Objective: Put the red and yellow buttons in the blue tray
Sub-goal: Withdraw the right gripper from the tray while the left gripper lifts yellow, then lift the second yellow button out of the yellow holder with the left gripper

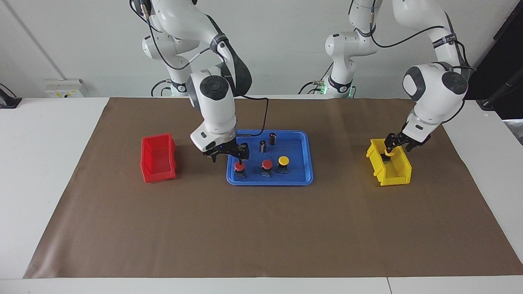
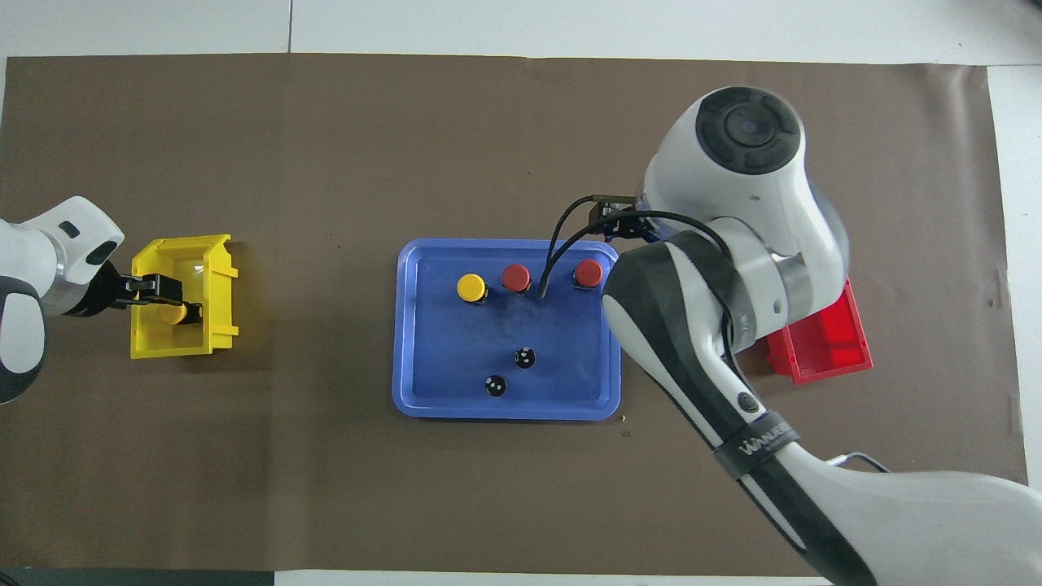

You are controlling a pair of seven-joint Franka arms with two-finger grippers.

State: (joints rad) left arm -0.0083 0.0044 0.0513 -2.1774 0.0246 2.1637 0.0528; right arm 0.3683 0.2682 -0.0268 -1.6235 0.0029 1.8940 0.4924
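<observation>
Blue tray (image 1: pixel 304 136) holds three buttons; fourth yellow button (image 1: pixel 387 152) sits in yellow bin (image 1: pixel 398 176), left end effector (image 1: pixel 393 143) clamped on it — could snag the wall. Right end effector (image 1: pixel 229 154) wide over 2 o'clock red button (image 1: pixel 239 166) — may topple it.

Brown mat (image 1: pixel 261 228) bears blue tray (image 1: pixel 307 163), seemingly two bins.

We see bright, even light from above in both views. Soft short shadows lie under the blue tray (image 1: pixel 304 179) and the bins. Faint glare marks the red bin (image 2: pixel 838 346) at four o'clock of the tray overhead. Focus is sharp throughout.
</observation>
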